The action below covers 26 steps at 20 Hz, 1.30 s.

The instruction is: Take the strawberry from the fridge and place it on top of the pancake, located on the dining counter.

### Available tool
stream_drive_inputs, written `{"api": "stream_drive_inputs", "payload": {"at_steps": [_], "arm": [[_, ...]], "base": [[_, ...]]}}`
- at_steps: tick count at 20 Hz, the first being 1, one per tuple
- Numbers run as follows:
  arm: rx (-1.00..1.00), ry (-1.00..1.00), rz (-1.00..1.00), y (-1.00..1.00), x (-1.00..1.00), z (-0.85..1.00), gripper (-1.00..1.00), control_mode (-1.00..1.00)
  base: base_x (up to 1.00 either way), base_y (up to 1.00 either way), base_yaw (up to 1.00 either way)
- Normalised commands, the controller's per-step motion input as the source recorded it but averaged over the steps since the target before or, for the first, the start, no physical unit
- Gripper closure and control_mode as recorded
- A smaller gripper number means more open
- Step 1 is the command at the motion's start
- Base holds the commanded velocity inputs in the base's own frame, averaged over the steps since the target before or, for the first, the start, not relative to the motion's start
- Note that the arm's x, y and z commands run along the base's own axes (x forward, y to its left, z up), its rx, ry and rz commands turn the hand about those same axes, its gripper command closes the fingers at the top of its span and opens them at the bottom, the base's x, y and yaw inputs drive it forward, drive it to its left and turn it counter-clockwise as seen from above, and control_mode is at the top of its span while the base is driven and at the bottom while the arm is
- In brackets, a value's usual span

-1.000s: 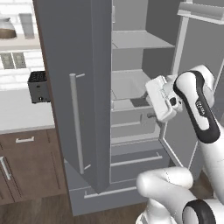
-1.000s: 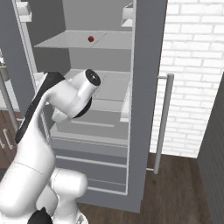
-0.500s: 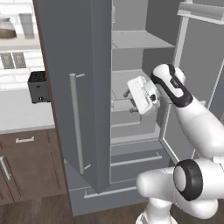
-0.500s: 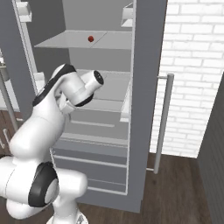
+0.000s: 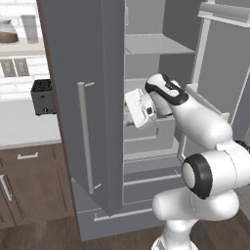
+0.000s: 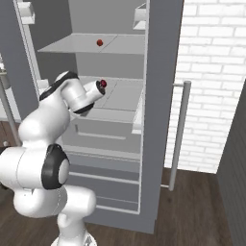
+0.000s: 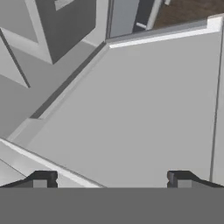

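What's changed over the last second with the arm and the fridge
The arm has reached further into the open fridge, by the inner side of its left door; the gripper is open and empty. The strawberry stayed on the upper shelf, doors unchanged.

No readable text, labels, brands or numbers on any surface

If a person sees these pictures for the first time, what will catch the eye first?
Probably the white arm reaching into the open grey fridge, its open gripper facing the pale inner side of the left door. Next, a small red strawberry lying alone on the shelf above, towards the back. At the far left, a dark toaster stands on the wall counter.
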Motion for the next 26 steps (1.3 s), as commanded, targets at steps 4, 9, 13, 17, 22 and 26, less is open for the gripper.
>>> {"api": "stream_drive_inputs", "payload": {"at_steps": [4, 9, 13, 17, 22, 26], "arm": [[0.02, 0.0, 0.0, 0.29, 0.09, -0.2, -1.0, -1.0], [0.0, 0.0, 0.01, 0.18, 0.01, -0.11, -1.0, -1.0], [0.0, 0.0, 0.05, 0.48, -0.17, -0.07, -1.0, -1.0], [0.0, 0.0, 0.04, 0.54, -0.32, 0.0, -1.0, -1.0], [0.0, -0.02, 0.03, 0.58, -0.4, 0.0, -1.0, -1.0], [0.0, 0.0, 0.03, 0.54, -0.4, 0.0, -1.0, -1.0]], "base": [[0.0, 0.0, 0.0], [0.0, 0.0, 0.0], [0.0, 0.0, 0.0], [0.0, 0.0, 0.0], [0.0, 0.0, 0.0], [0.0, 0.0, 0.0]]}}
